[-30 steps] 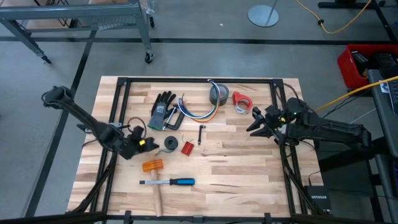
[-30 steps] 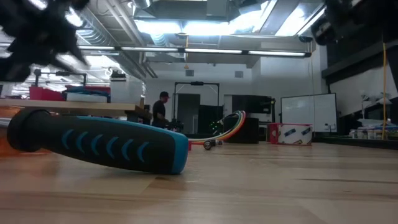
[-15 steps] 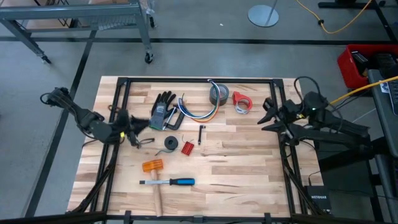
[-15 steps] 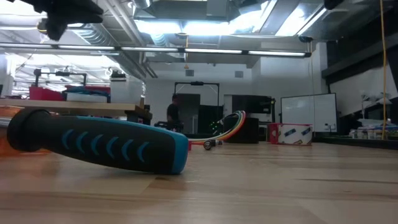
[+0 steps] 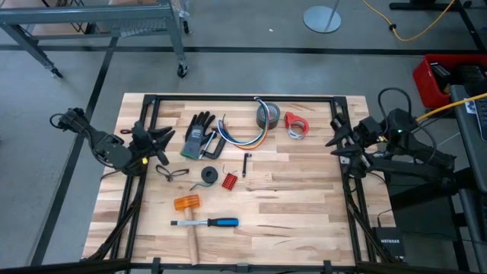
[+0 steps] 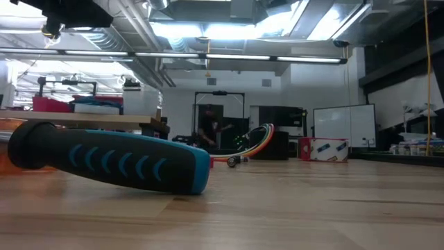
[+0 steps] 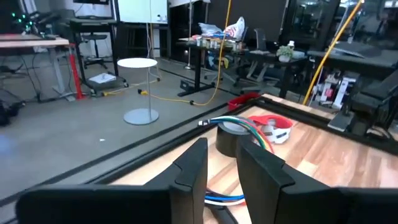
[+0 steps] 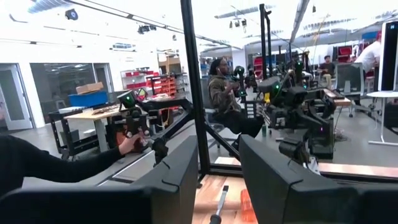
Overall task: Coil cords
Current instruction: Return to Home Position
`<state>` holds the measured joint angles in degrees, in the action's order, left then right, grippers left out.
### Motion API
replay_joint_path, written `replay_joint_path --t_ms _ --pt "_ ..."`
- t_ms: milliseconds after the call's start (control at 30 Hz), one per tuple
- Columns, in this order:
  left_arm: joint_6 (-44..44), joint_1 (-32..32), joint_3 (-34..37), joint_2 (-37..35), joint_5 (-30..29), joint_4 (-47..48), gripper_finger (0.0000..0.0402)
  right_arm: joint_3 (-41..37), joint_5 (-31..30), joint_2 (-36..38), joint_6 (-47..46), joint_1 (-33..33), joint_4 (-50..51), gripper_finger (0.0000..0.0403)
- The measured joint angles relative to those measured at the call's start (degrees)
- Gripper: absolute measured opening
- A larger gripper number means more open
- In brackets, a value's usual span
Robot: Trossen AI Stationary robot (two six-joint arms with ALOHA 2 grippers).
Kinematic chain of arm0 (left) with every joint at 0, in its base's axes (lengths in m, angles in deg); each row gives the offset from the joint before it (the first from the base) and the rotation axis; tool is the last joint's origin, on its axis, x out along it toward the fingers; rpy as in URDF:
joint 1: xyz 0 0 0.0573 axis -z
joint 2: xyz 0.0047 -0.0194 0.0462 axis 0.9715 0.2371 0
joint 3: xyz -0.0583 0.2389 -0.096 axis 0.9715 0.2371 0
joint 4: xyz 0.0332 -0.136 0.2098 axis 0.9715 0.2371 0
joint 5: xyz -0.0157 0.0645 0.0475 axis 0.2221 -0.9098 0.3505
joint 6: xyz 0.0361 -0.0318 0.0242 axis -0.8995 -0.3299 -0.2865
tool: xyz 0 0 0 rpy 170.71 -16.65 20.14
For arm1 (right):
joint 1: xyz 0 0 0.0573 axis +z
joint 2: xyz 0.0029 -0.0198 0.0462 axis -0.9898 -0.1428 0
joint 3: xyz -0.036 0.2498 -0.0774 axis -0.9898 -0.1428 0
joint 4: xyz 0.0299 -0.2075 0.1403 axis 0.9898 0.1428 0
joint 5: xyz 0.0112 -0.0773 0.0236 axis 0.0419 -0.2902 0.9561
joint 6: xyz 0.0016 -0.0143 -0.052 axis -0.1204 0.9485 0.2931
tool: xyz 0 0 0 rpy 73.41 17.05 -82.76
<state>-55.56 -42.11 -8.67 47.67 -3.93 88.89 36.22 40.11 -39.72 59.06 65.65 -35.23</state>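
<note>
Since both arms sit out at the sides of the pale wooden table in the overhead shot, nothing is being held. The left gripper hangs over the left edge with its fingers spread, and the right gripper is at the right edge, also spread.

The bundle of blue, orange, white and green cords lies in the far half. It curves from the black-and-grey work glove over to the grey roll of tape. A small red tape ring sits just right of that roll. The thin black cord lies a bit nearer, toward the left, with a round black spool to its right. A blue-and-black handled tool lies near the front edge.

Low view: that tool's handle fills the near left. The coloured bundle arcs up off the wood far behind it, and a person is way back in the room.

Left wrist view: the left gripper has a clear gap between its two dark fingers. The grey roll is beyond them, with the coloured strands arching across it and the red ring just beside it.

Right wrist view: the right gripper has its fingers apart too, with wood and part of the handled tool showing between them. People sit in the room beyond the table, one hand gripping a handle.
</note>
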Motion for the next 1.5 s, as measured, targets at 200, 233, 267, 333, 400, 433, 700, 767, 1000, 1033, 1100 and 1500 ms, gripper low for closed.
replay_joint_path --t_ms 200,233,267,333,400,433,700,767,1000,1033,1100,1500 --pt "-9.50 -0.02 0.00 -0.31 -0.40 0.01 0.0077 0.28 -0.08 1.57 -0.03 0.00 0.34 0.0122" --pt "-10.14 -0.02 0.00 -0.69 0.01 0.09 0.0077 0.28 -0.29 2.09 -0.03 -0.02 0.55 0.0122" --pt "-10.75 0.00 0.00 -1.30 0.91 0.09 0.0077 0.28 -0.80 2.66 -0.02 0.00 0.79 0.0122" --pt "-11.73 0.02 0.00 -3.02 3.83 0.26 0.0077 0.28 -2.07 3.79 -0.03 0.00 1.22 0.0122" --pt "-12.63 0.02 0.00 -5.54 7.60 0.78 0.0077 0.28 -3.56 5.06 -0.04 0.00 1.33 0.0122" --pt "-12.88 0.02 0.00 -7.03 9.80 1.00 0.0077 0.28 -4.35 5.64 -0.01 0.00 1.31 0.0122" --pt "-12.49 0.02 0.00 -20.65 30.37 0.98 0.0077 0.30 -6.66 8.02 0.38 -0.02 1.31 0.0122" --pt "-12.34 0.02 0.06 -22.93 33.80 0.87 0.0077 0.30 -6.67 8.00 1.33 -0.02 1.35 0.0122" --pt "-20.51 0.02 3.16 -26.03 46.61 -4.33 0.0077 0.30 -9.85 7.89 4.61 -0.02 1.35 0.0122" --pt "-22.43 0.02 3.55 -26.05 48.65 -5.45 0.0077 0.30 -10.38 7.89 4.65 0.00 1.32 0.0122" --pt "-26.35 0.02 4.65 -26.09 52.30 -8.47 0.0077 0.30 -11.53 7.87 4.67 0.00 1.33 0.0122" --pt "-28.63 -0.04 16.29 -26.08 55.18 -21.02 0.0077 0.14 -12.72 7.56 5.77 0.00 1.34 0.0122"
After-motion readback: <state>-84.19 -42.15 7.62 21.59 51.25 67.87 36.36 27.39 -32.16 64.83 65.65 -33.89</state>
